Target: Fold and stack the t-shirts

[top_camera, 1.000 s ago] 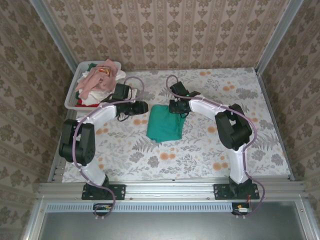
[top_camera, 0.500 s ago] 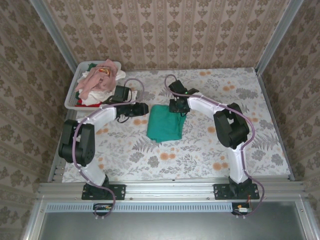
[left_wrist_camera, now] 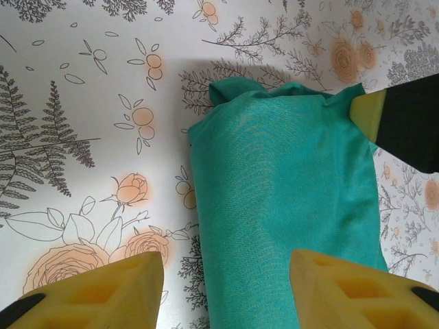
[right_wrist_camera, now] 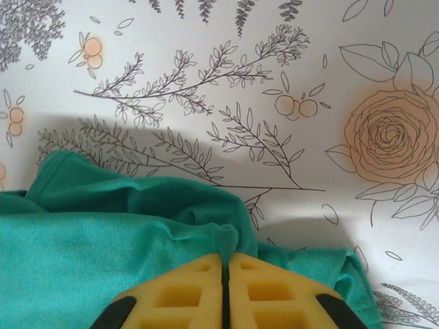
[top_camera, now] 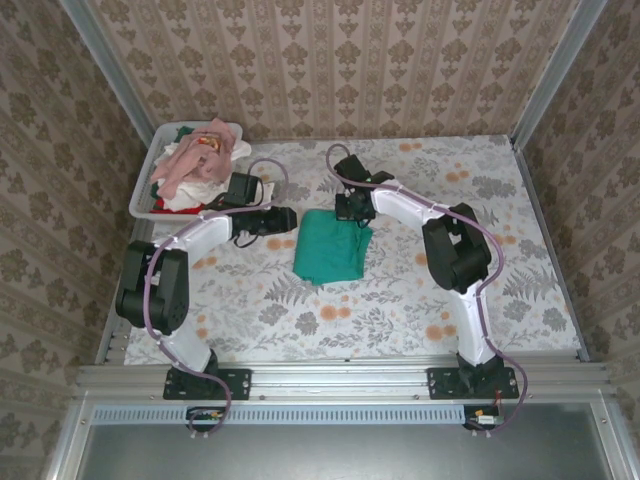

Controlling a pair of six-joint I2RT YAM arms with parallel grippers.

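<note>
The right gripper (right_wrist_camera: 225, 269) has closed (pinching the teal shirt (right_wrist_camera: 103, 240)).

The left arm (top_camera: 200, 235) and right arm (top_camera: 410, 208) wear white shells between black joints, on black bases (top_camera: 205, 383). Mauve cables (top_camera: 151, 290) trail along them. Gripper fingers (right_wrist_camera: 185, 291) are yellow with moulded hollows.

Teal-green t-shirt (left_wrist_camera: 288, 192): fine knit cloth, matt, softly creased; table cover (right_wrist_camera: 206, 62): smooth printed sheet, faint sheen; left gripper (left_wrist_camera: 225, 267) fingers (left_wrist_camera: 103, 291): yellow plastic, matt, moulded with recessed pockets; right gripper (right_wrist_camera: 225, 264): same plastic; tub (top_camera: 143, 192): white plastic, smooth; heaped t-shirts (top_camera: 200, 160) in it: soft crumpled cloth; arm shells (top_camera: 205, 232): glossy white plastic; front rail (top_camera: 340, 378): brushed metal.
</note>
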